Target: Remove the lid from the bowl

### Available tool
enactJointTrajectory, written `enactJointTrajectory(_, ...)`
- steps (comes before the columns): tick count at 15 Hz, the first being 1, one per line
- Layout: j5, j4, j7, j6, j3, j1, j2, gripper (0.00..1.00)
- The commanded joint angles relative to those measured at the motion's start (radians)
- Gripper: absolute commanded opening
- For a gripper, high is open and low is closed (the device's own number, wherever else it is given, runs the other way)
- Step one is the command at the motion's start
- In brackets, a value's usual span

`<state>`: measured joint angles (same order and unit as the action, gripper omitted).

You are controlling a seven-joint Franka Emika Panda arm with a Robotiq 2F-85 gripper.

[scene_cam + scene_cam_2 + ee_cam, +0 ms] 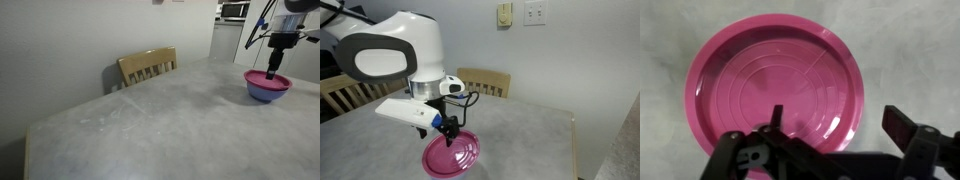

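The magenta-pink lid (775, 80) lies flat on top of the light-blue bowl (266, 94), which stands on the grey table near its right end. In an exterior view the lid (452, 155) hides the bowl beneath it. My gripper (835, 120) is open just above the lid's edge. One finger is over the lid's inner surface and the other is outside the rim, over the table. In both exterior views the gripper (273, 70) points down at the lid (267, 79).
The grey table (150, 120) has a wooden chair (148, 66) at its far side, also seen in an exterior view (488, 80). Another chair (342, 92) stands at the left. A white wall with switches is behind.
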<state>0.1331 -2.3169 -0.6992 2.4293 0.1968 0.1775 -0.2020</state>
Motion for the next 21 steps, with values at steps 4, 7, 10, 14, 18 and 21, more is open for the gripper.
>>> enactJointTrajectory(4, -0.102, 0.016, 0.278, 0.048, -0.025, -0.003, -0.014, 1.0)
enactJointTrajectory(7, -0.107, 0.012, 0.403, 0.038, -0.032, -0.001, -0.006, 1.0)
enactJointTrajectory(10, -0.103, 0.013, 0.381, 0.031, -0.043, 0.008, -0.01, 1.0)
enactJointTrajectory(14, -0.113, 0.007, 0.406, 0.039, -0.034, 0.01, -0.007, 1.0)
enactJointTrajectory(18, -0.141, 0.017, 0.499, 0.037, -0.037, -0.013, -0.027, 1.0)
enactJointTrajectory(21, -0.181, 0.02, 0.566, 0.03, -0.045, -0.036, -0.036, 1.0)
